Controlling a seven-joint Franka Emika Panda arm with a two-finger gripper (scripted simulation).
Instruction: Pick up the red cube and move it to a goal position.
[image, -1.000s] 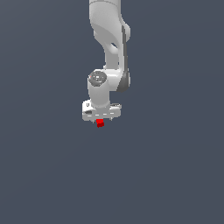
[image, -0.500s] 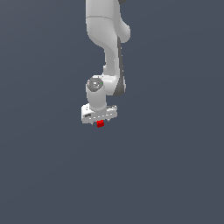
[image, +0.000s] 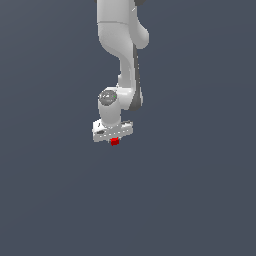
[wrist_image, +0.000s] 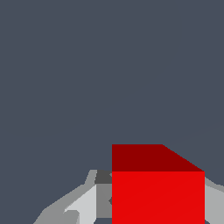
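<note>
The red cube (image: 114, 142) is a tiny bright red block held right under the white gripper (image: 114, 140) at the end of the white arm in the exterior view. The gripper is shut on it, with the cube poking out below the hand. In the wrist view the red cube (wrist_image: 157, 188) fills the near part of the picture, with a grey finger (wrist_image: 83, 205) pressed against its side. The cube still rests on the plain grey-blue ground. No goal marker shows in either view.
The white arm (image: 122, 60) comes down from the top of the exterior view. All around it is only a uniform dark grey-blue background.
The gripper over the red cube has shifted slightly lower in the exterior view, and the arm's upper links have swung a little. The cube is now held.
</note>
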